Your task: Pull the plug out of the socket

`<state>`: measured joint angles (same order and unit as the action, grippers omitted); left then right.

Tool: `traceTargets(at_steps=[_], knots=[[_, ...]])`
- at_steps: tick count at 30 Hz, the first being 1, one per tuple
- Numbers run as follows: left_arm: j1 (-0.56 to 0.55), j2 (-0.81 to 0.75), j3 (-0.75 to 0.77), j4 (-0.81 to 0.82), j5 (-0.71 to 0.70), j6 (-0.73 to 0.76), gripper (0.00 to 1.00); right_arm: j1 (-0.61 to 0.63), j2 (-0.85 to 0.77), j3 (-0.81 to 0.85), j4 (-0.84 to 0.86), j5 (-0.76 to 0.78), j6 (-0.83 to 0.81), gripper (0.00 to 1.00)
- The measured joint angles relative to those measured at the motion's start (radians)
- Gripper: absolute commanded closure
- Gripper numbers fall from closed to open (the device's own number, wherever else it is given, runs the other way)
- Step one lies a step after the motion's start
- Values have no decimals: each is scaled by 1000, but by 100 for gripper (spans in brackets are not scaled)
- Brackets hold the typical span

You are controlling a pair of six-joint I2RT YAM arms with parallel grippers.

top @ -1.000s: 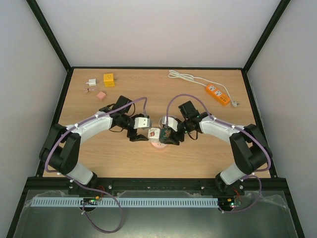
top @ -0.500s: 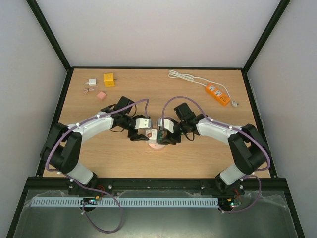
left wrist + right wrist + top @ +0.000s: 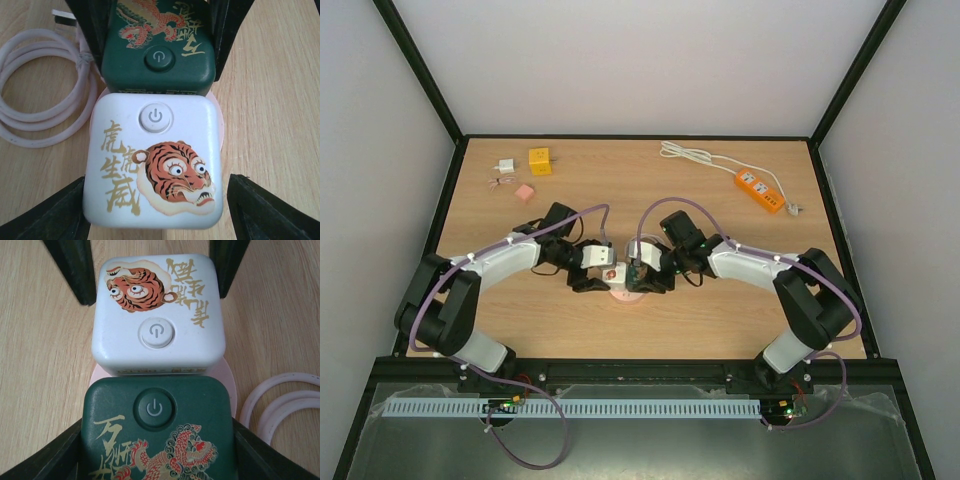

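Joined cubes and both grippers have slid left on the table [image 3: 720, 310] since a second ago. White cube [image 3: 155, 160] butts against green cube [image 3: 157, 50] on a pink disc [image 3: 227, 375]; the pair lies left-right, buttons up. Left gripper [image 3: 156, 200] brackets the white cube, can't tell if it's squeezing; right gripper [image 3: 157, 450] pinches the green cube's sides.

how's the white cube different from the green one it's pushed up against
The white cube carries an orange tiger face; the green cube carries a red and gold dragon. The white cube's power button is white, the green cube's dark green. Both are rounded blocks with gold characters, butted together over a pink disc.
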<state>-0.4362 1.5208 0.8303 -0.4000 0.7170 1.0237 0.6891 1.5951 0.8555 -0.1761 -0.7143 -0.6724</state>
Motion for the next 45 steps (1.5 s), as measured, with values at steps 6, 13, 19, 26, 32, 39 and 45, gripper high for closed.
traceTargets(at_steps=[6, 13, 19, 26, 32, 39, 45], knots=[[-13, -1, -12, 47, -3, -18, 39, 3, -11, -40, 71, -9, 11, 63], [-12, -4, -14, 50, -4, -21, 52, 5, -9, -42, 81, -11, 11, 67], [-1, -4, -11, 36, 13, -27, 56, 5, -3, -42, 89, -21, 11, 72], [6, -4, 1, 10, 16, -21, 61, 5, 8, -34, 93, -32, 22, 78], [18, -4, 5, -3, 21, -13, 63, 8, 22, -20, 94, -35, 38, 80], [29, -4, 5, 3, 3, 23, 66, 11, 64, 35, 66, -25, 54, 81], [64, -3, 6, 5, 23, 28, 69, 11, 90, 62, 72, -21, 54, 82]])
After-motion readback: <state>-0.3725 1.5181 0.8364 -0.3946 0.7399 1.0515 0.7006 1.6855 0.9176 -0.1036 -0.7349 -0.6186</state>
